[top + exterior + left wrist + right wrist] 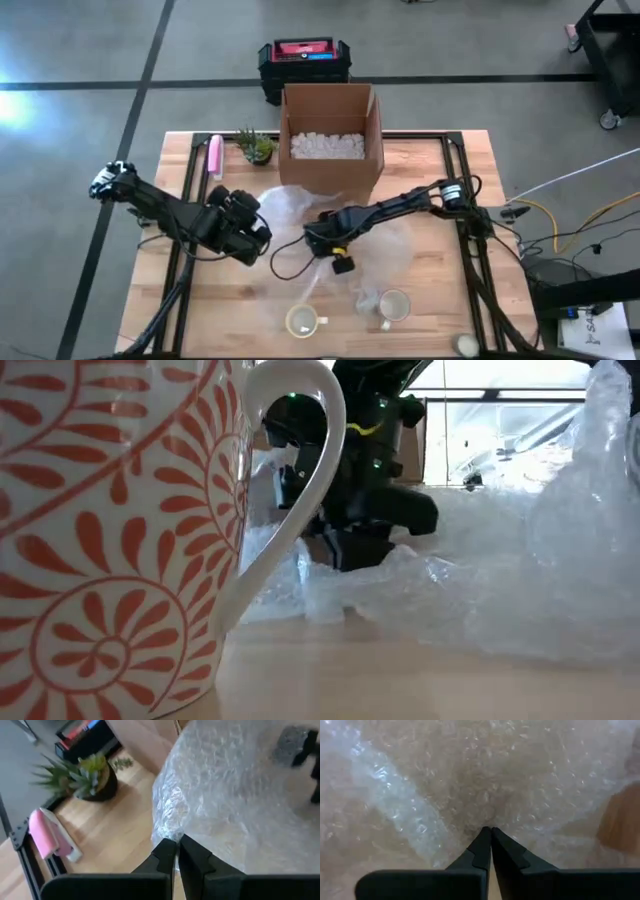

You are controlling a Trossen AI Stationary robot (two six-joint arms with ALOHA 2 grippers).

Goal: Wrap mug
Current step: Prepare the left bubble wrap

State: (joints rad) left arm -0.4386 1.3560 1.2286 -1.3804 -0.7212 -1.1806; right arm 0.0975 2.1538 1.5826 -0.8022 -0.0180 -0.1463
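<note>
Both grippers pinch the bubble wrap (pixel 330 215) spread over the middle of the bench (pixel 440 310). From above, the left gripper (pixel 262 238) sits at the sheet's left edge and the right gripper (pixel 318 243) just beside it, near the sheet's centre. The wrist views show the fingers: the left wrist view has the left gripper (pixel 176 851) closed on the rim of the bubble wrap (pixel 240 795), and the right wrist view has the right gripper (pixel 490 836) closed, tips pressed into the bubble wrap (pixel 470 780)

The mug (pixel 303 321) stands upright near the bench's front edge, at the fringe of the sheet. The low view alone shows its look — the mug (pixel 120 540) is white with an orange leaf-and-scroll pattern and a plain white handle, so close that it hides the left side of that view. A second, plain mug (pixel 392 306) stands to its right, on the wrap

At the back edge stands an open cardboard box (pixel 331 135) holding white packing peanuts (pixel 327 146). A small potted plant (pixel 257 147) and a pink object (pixel 214 155) lie towards the back left corner
</note>
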